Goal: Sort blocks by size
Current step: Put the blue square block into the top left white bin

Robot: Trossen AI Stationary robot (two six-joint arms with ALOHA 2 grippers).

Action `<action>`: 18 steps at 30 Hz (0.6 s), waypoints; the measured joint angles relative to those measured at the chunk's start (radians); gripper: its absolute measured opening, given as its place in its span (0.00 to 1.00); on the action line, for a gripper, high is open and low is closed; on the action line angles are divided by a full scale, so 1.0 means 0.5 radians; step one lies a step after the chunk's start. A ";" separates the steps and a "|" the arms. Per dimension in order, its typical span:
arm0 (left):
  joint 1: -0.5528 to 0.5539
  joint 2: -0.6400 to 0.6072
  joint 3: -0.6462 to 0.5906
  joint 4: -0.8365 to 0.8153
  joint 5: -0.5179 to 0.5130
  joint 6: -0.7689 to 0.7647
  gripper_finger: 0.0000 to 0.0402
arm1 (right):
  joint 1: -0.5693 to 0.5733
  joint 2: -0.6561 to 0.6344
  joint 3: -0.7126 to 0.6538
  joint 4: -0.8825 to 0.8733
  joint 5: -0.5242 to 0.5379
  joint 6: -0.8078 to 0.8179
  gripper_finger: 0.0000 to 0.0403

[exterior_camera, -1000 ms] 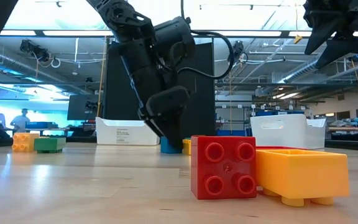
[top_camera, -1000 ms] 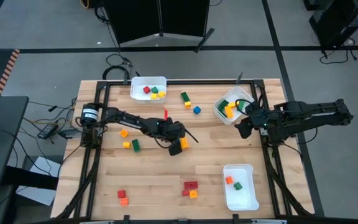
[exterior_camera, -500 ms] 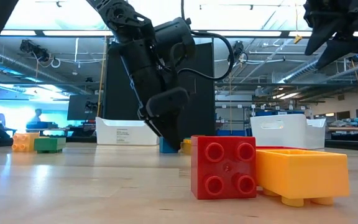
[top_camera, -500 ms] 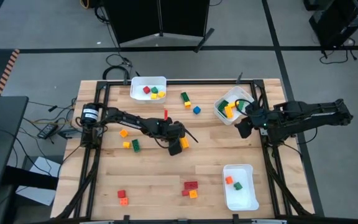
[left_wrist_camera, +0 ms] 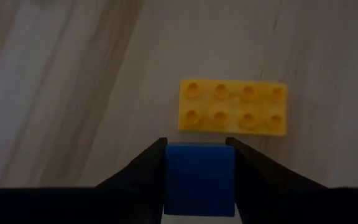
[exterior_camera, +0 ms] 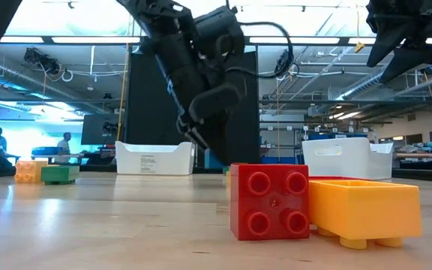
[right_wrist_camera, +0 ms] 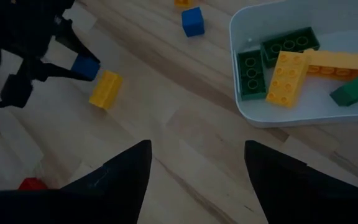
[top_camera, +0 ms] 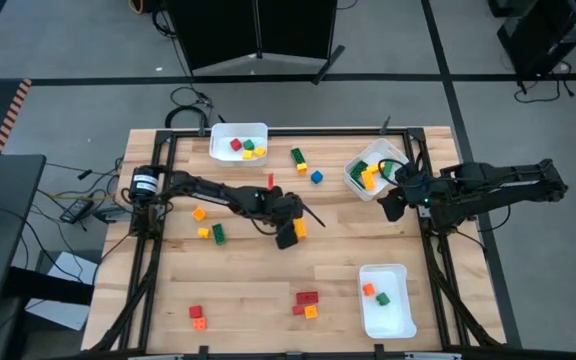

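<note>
Now we see the left gripper (left_wrist_camera: 199, 186) clamped on a small blue block (left_wrist_camera: 199, 179), lifted mid-table just beside a yellow brick (left_wrist_camera: 232, 106) lying crosswise ahead. Right gripper (right_wrist_camera: 194, 168) hangs parted near the bin (right_wrist_camera: 291, 118) of long bricks, well apart.

Mid-table, the left claw (top_camera: 288, 233) has the small blue plastic cube (left_wrist_camera: 199, 180) between its fingers, the long yellow plastic brick (left_wrist_camera: 232, 106) lying on the wooden table (top_camera: 248, 280) just beside it. Off right, the right claw (top_camera: 392, 206) hangs, fingers apart, beside the tilted white plastic bin (top_camera: 352, 172) holding long bricks (right_wrist_camera: 286, 76). A second white bin (top_camera: 224, 150) sits at the far edge.
</note>
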 joint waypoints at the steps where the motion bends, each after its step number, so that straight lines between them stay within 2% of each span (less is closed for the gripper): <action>1: 0.000 0.000 0.040 -0.040 0.000 0.018 0.39 | 0.000 0.000 0.000 0.000 0.000 0.000 0.67; 7: 0.020 -0.002 0.303 -0.428 0.003 0.110 0.38 | 0.000 0.019 -0.001 0.002 0.000 0.000 0.66; 10: 0.048 -0.057 0.382 -0.517 -0.024 0.182 0.38 | 0.000 0.046 -0.001 0.002 0.000 0.000 0.66; 14: 0.142 -0.228 0.349 -0.560 -0.127 0.225 0.38 | 0.000 0.092 -0.001 0.005 0.000 0.004 0.67; 18: 0.327 -0.463 0.226 -0.562 -0.149 0.251 0.38 | 0.000 0.149 -0.002 0.007 0.000 0.007 0.66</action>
